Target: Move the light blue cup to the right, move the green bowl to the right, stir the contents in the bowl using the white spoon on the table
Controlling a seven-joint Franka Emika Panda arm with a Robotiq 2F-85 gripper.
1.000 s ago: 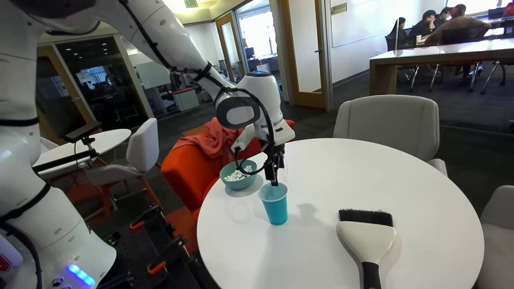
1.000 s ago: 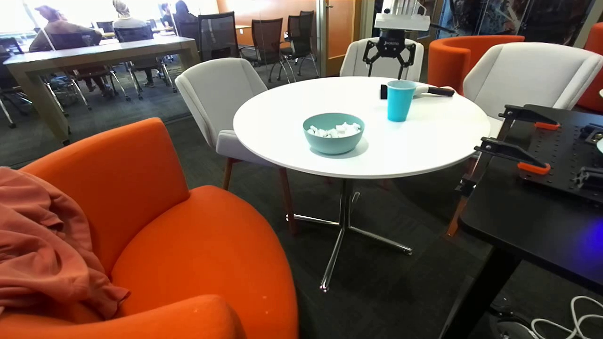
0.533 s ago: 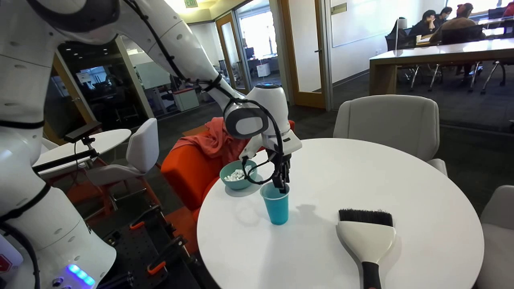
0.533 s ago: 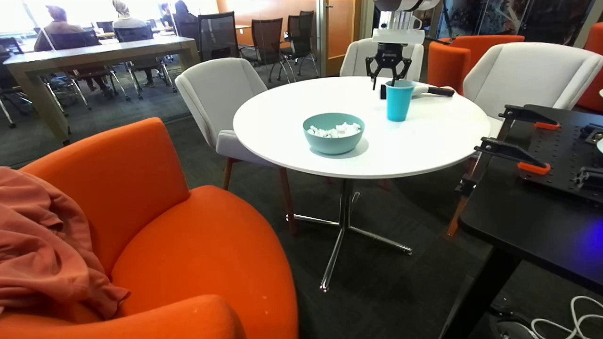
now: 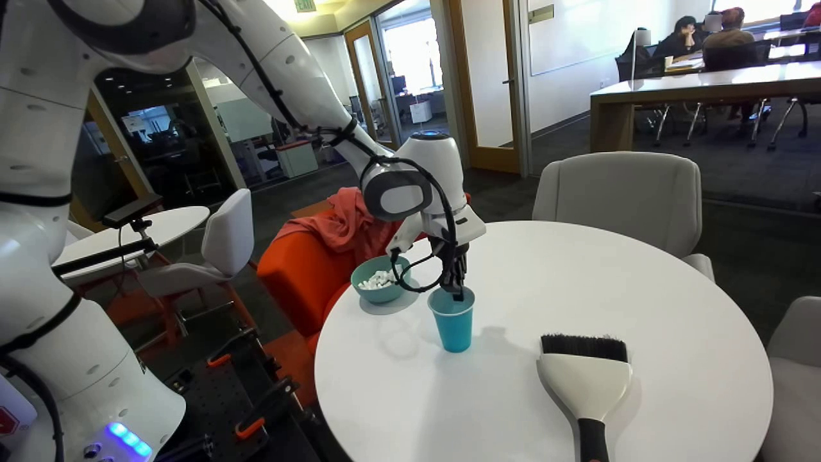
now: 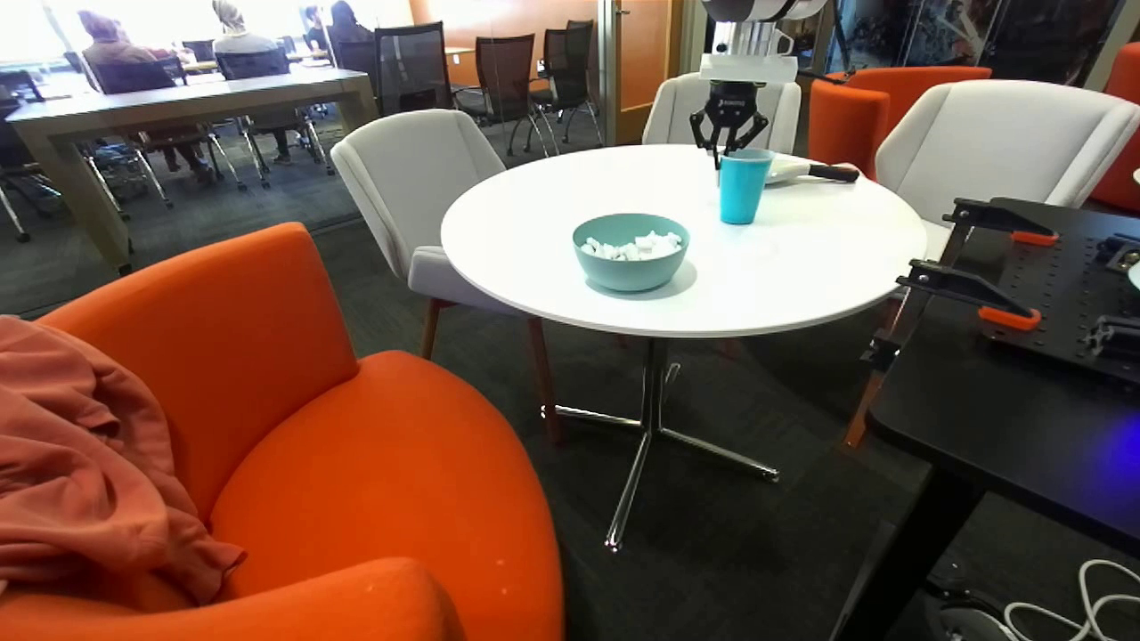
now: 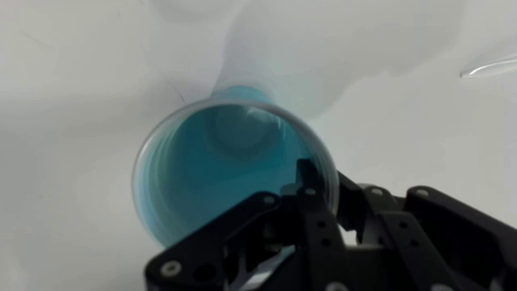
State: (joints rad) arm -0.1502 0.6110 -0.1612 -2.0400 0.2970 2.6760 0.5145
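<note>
Jaws, spread a moment ago, now pinch the wall of the light blue cup [image 5: 454, 332], one finger of the gripper [image 7: 325, 178] inside the rim and one outside. The cup is slightly off its former spot on or over the table [image 6: 793, 280]; whether its base touches, I can't tell from here. So its move looks barely begun. The green bowl [image 6: 631, 278], contents [image 6: 638, 248] heaped in it, sits nearby where it was; its own move and the stirring seem yet to come.
</note>
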